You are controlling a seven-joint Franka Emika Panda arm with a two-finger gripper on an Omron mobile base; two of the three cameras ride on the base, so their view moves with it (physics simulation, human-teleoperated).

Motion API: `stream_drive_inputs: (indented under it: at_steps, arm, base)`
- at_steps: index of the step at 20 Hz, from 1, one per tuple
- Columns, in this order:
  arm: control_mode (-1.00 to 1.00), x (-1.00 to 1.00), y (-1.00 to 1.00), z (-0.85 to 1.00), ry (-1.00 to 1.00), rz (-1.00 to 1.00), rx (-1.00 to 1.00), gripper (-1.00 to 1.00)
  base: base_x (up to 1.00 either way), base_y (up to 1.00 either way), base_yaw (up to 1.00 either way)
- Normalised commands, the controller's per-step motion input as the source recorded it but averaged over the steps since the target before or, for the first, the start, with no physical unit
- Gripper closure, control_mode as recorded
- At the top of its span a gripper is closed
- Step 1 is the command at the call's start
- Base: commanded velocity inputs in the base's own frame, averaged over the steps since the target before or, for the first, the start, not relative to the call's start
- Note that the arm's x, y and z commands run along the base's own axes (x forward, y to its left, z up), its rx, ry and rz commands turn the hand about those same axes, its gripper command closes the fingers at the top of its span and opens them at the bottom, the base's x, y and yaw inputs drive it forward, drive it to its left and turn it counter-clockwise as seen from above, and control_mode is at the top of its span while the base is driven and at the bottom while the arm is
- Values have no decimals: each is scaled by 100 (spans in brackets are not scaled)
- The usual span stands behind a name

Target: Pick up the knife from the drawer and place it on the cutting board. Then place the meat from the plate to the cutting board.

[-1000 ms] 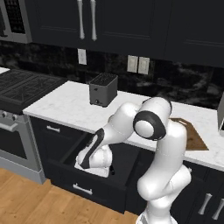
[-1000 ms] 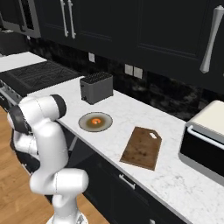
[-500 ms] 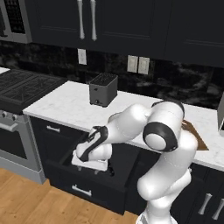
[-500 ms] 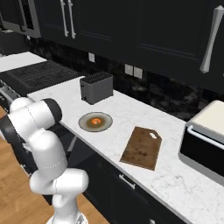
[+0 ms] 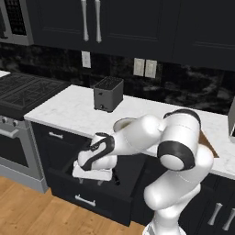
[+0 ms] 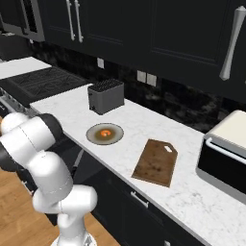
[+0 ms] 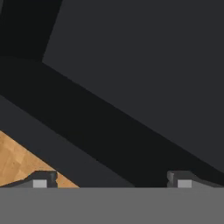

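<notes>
My gripper (image 7: 111, 181) is open, with the dark drawer wall and a bit of wooden floor between its fingertips (image 7: 41, 179). In the left base view my white hand reaches down into the pulled-out dark drawer (image 5: 64, 190). The knife is mostly hidden from me. A round plate (image 6: 93, 138) with a tan centre lies on the marble counter, and the small orange-red meat (image 6: 105, 131) sits on it. To the plate's right lies the brown wooden cutting board (image 6: 156, 162), bare; one corner of the cutting board (image 5: 209, 146) also peeks out behind my arm.
A dark toaster (image 6: 105, 95) stands behind the plate, and a stove (image 5: 23, 92) is at the far left. A white boxy appliance (image 6: 226, 153) sits right of the board. Wooden floor (image 7: 17, 162) shows past the drawer's wall. Upper cabinets hang over the counter.
My elbow has swung to the right and the hand has risen a little higher over the drawer. The gripper stayed open, and nothing on the counter moved.
</notes>
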Motion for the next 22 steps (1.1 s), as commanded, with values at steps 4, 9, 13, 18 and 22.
stream_drive_inputs:
  at_steps: [4,9,13,18,22]
  arm:
    - [-100,3,-16,36,0,5,-5,-100]
    - [-100,35,-40,55,0,5,-2,-100]
    - [-100,45,-46,30,0,4,1,-100]
    - [-100,6,-63,-8,3,1,7,-100]
    - [-100,6,-42,-8,0,6,0,-100]
  base:
    - [0,0,0]
    - [0,0,0]
    - [0,0,0]
    - [0,0,0]
    - [0,0,0]
